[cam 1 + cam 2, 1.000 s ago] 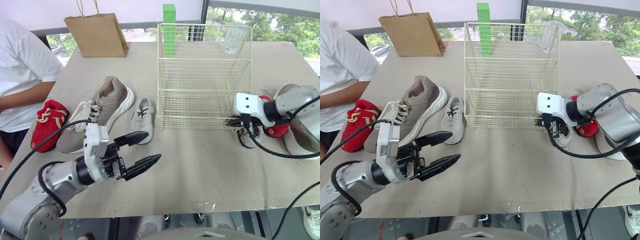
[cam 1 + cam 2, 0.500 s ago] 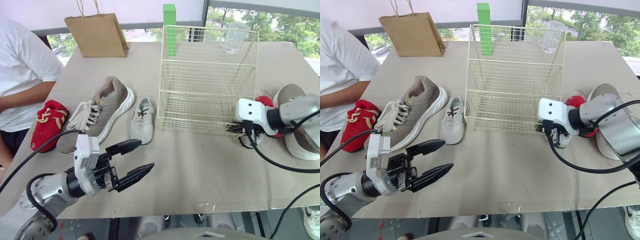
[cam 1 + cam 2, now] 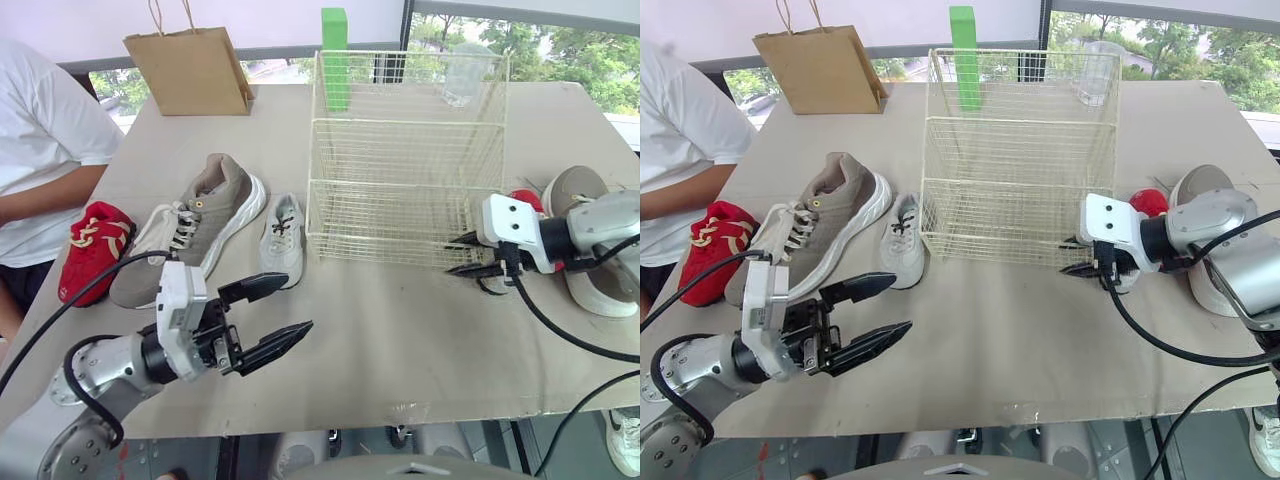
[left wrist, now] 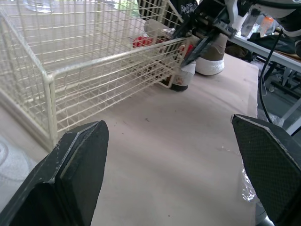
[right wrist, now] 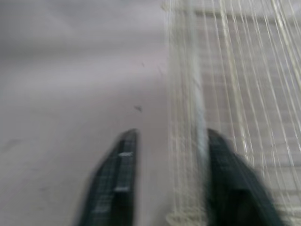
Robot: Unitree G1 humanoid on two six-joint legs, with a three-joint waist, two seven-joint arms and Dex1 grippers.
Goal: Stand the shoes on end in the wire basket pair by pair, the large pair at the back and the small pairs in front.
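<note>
At the left edge a person in a white shirt is cut off by the frame. Beside them lies a red shoe, then the large tan sneaker, sole down. Its long axis is diagonal, toe lower left, heel upper right. Just right of it is the small grey shoe, long axis near up-down in frame; its toe end is hard to call. There's a paper bag at the upper left of the table.

Lower left, the left gripper hangs over bare tabletop pointing right, fingers spread wide with nothing between them.

At centre the wire basket stands upright. A green block and a clear cup are behind it, the cup seen through the mesh.

At the basket's lower right corner the right gripper points left, fingers apart. The right wrist view puts the basket's front wall between the two fingers, but it's blurred, so contact can't be called.

Right of the basket are a second red shoe and a second large sneaker, both partly hidden by the right arm. The left wrist view adds a small dark-and-white shoe close against the basket corner, under the right gripper. The head views mostly hide it.
</note>
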